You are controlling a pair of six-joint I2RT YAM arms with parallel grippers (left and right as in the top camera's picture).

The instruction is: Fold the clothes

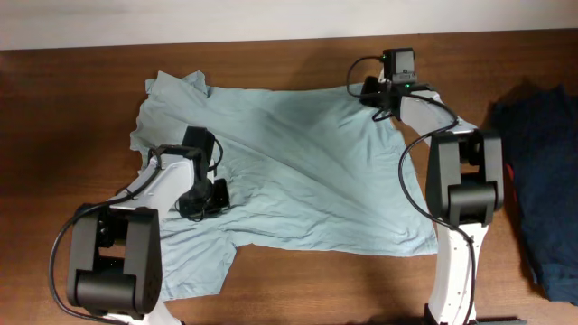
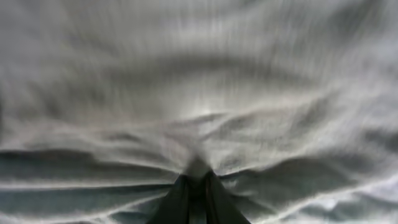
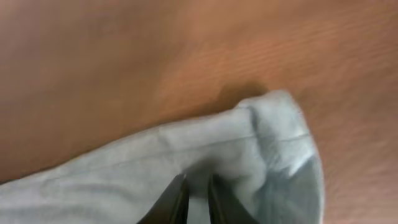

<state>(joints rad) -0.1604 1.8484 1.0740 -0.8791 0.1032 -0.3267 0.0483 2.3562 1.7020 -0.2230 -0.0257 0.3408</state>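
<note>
On the counter [image 1: 72,90], the thin T-shirt [image 1: 298,171] looks light and limp; left pincer [image 2: 198,177] pinches cloth at 9 o'clock, right pincer [image 3: 196,186] is over its 1 o'clock corner, not yet holding it.

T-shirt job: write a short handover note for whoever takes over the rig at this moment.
Left gripper: shut, pinching a bunch of the T-shirt within its body.
Right gripper: part open at a far corner of the T-shirt.
T-shirt: spread open and wrinkled on the table; a dark garment lies apart on the right.
Done: left grip taken, no fold made.
Left: all the folding.
</note>
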